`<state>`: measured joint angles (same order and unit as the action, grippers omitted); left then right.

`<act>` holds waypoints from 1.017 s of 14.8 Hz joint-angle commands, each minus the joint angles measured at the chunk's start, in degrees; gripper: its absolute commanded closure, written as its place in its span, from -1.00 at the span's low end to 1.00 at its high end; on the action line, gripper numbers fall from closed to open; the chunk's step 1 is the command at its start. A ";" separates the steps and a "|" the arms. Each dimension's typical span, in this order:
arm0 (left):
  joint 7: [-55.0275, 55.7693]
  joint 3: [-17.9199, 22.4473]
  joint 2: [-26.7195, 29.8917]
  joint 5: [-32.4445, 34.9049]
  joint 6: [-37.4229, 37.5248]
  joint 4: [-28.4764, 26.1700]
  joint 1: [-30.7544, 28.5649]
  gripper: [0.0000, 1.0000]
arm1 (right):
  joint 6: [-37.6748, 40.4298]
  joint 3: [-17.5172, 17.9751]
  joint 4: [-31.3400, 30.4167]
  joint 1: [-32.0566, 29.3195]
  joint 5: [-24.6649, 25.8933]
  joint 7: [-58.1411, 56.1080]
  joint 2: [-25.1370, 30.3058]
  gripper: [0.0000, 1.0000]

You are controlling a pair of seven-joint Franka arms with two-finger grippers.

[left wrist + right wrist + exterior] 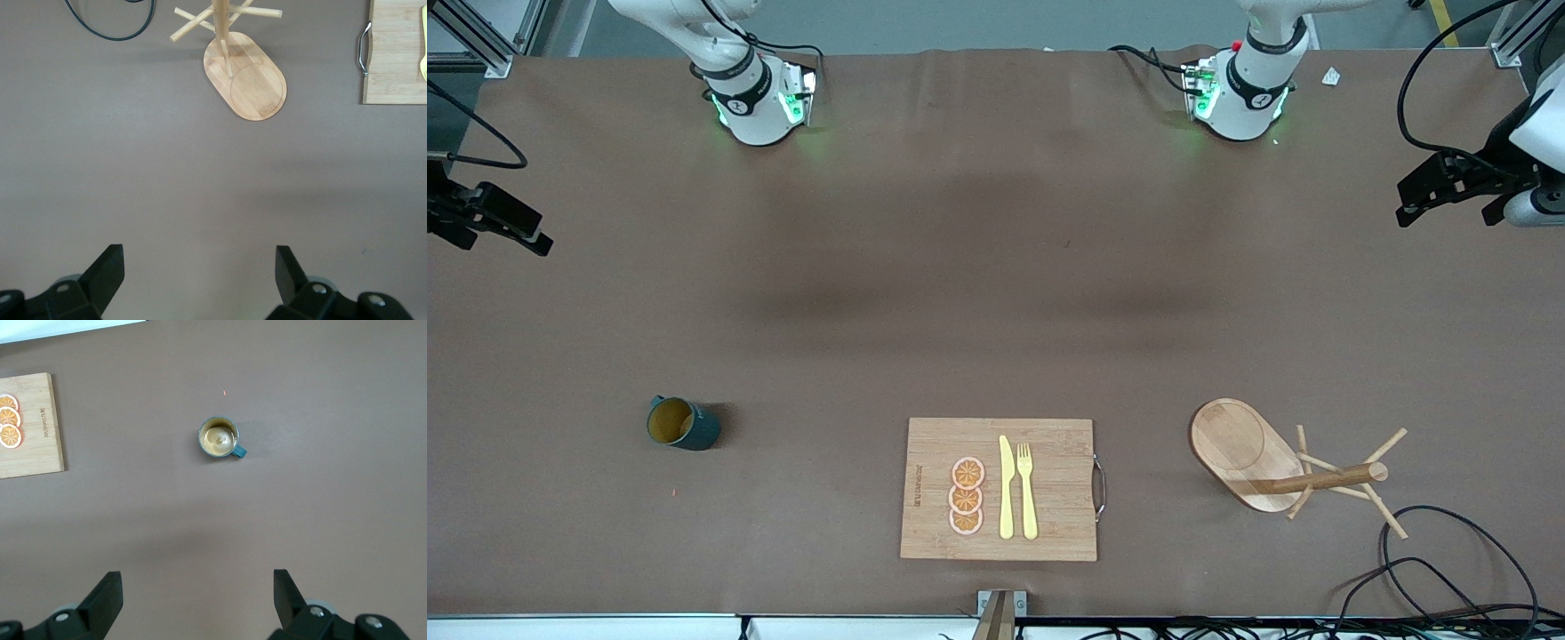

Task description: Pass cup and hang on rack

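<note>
The dark teal cup (683, 424) with a yellow inside stands upright on the brown table toward the right arm's end; the right wrist view shows the cup (219, 439) from above, its handle out to one side. The wooden rack (1232, 440) stands toward the left arm's end, with its post and pegs showing in the left wrist view (248, 80). My right gripper (529, 233) (197, 587) hangs open and empty high over the table. My left gripper (1448, 213) (199, 267) is likewise open, empty and raised over its own end.
A bamboo cutting board (1049, 444) lies between cup and rack near the front edge, carrying a yellow knife (1006, 489), a fork (1027, 489) and three orange slices (966, 496). Black cables (1432, 569) loop on the table beside the rack.
</note>
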<state>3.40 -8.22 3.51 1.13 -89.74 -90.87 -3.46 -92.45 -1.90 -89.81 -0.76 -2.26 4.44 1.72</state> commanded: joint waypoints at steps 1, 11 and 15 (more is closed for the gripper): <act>-1.11 -0.39 -0.17 0.10 1.32 1.31 -0.06 -1.00 | 0.07 0.76 -1.33 -0.82 0.68 0.57 1.35 -1.00; -1.03 -0.31 -0.61 0.01 1.23 2.19 -0.32 -1.00 | -0.89 1.11 -1.24 1.19 -0.29 -2.33 -5.92 -1.00; -0.94 -0.22 -0.61 0.01 1.15 2.19 -0.32 -1.00 | -9.13 1.11 -1.15 4.37 -0.29 -1.98 -14.62 -1.00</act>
<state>3.40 -8.32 3.46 1.13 -89.68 -90.08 -3.48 -98.30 -0.72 -91.63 2.81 -2.37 2.66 -8.57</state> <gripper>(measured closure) 0.000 0.000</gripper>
